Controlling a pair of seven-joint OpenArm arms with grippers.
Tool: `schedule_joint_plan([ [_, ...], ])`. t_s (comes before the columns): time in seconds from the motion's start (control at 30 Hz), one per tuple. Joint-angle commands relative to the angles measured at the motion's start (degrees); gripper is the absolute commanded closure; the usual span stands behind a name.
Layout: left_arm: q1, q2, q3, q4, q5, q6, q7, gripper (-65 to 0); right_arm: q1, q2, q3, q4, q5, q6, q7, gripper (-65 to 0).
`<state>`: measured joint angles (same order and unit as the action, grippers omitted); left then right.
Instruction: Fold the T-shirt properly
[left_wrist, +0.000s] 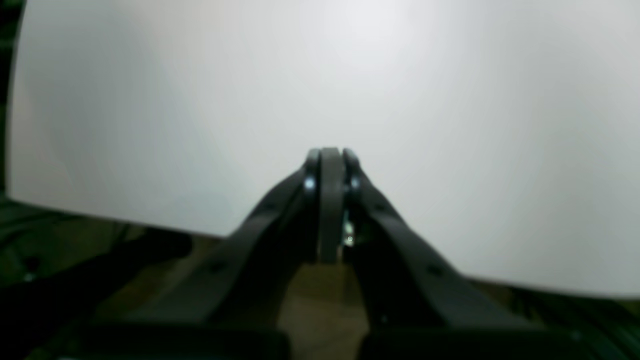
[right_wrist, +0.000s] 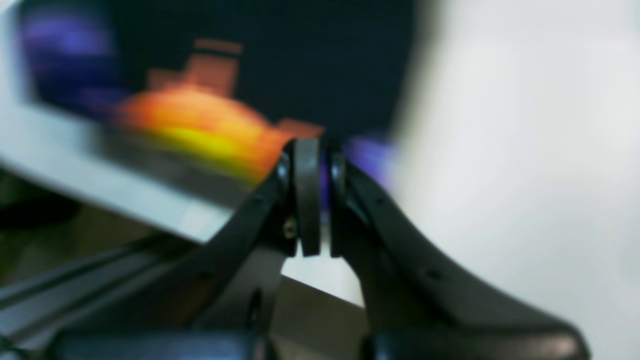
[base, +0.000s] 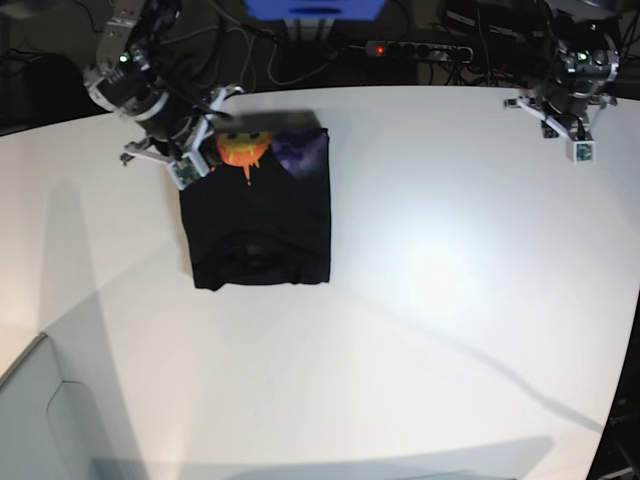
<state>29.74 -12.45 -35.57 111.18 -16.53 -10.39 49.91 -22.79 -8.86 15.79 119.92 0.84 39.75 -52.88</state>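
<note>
- The T-shirt is lying folded into a narrow rectangle on the far left part of the white counter, with its orange-and-purple graphic showing at the far edge.
- The right hand, pressed together, is hovering at that far edge; whether cloth is being pinched cannot be told.
- The left hand, fingers pressed together and holding nothing, is being held over the far right corner, well apart.
- For a neat fold, the far edge is best being carried straight toward the near hem, with corners being kept aligned.
- Both wrist views are blurred; the graphic's detail cannot be made out.
</note>
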Motion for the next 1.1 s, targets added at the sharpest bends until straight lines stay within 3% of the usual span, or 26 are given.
schedule_joint_plan([
  [0.0, 1.0, -0.5, -0.3, 1.4, 0.2, 0.2, -0.9, 0.0, -0.3, -0.1, -2.2, 1.0, 0.9, 0.3, 1.3, -0.2],
  [0.1, 2.7, -0.1, -0.3, 1.5, 0.2, 0.2, -1.0, 0.0, -1.7, -0.1, -7.9, 1.0, 0.8, 0.3, 1.4, -0.2],
  [0.23, 4.2, 1.5, -1.7, 1.5, 0.2, 0.2, -1.1, 0.0, -1.7, -0.1, -9.9, 0.2, 0.8, 0.3, 1.4, -0.2],
  [0.37, 4.2, 4.1, -5.1, 1.4, 0.2, 0.2, -1.0, 0.0, 0.0, 0.2, -9.9, -3.0, 0.6, 0.3, 3.4, -0.2],
  [0.5, 5.6, 4.8, -6.0, 1.3, 0.2, 0.2, -0.9, 0.0, 0.8, 2.8, -10.2, -6.1, 0.7, 0.3, 6.0, -0.2],
  [0.73, 7.4, 5.6, -6.3, 0.8, 0.2, 0.2, -1.1, 0.0, 0.7, 4.4, -10.2, -12.1, 0.7, 0.3, 9.7, -0.2],
  [1.07, 9.4, 7.9, -6.3, 0.8, 0.3, 0.2, -1.1, 0.0, -1.4, 4.5, -9.8, -0.3, 0.7, 0.3, 9.3, -0.2],
])
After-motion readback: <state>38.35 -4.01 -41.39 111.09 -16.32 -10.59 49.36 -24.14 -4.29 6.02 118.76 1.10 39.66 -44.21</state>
